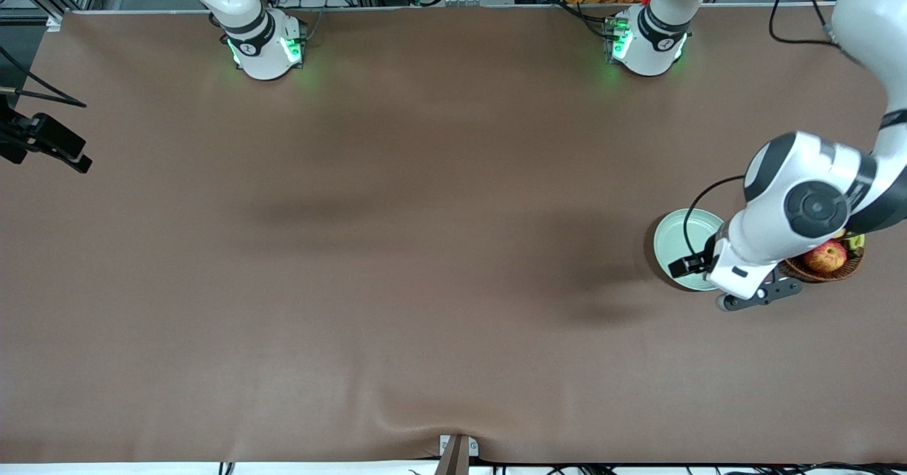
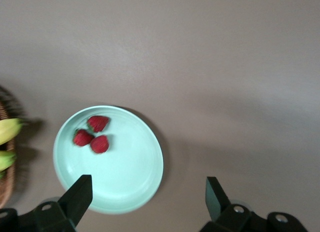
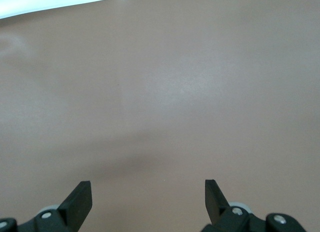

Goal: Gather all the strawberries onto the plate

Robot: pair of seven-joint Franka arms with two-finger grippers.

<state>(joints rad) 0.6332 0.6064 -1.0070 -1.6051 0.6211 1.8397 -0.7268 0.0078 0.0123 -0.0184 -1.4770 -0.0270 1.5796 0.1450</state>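
Three strawberries lie clustered together in the mint-green plate, which sits beside the wicker basket holding an apple and bananas at the left arm's end of the table. The left gripper hangs over the plate, fingers spread apart and empty; no berry shows elsewhere on the brown table, so collecting looks done and the next move is likely just lifting clear. The right gripper waits over bare table, fingers apart, holding nothing.
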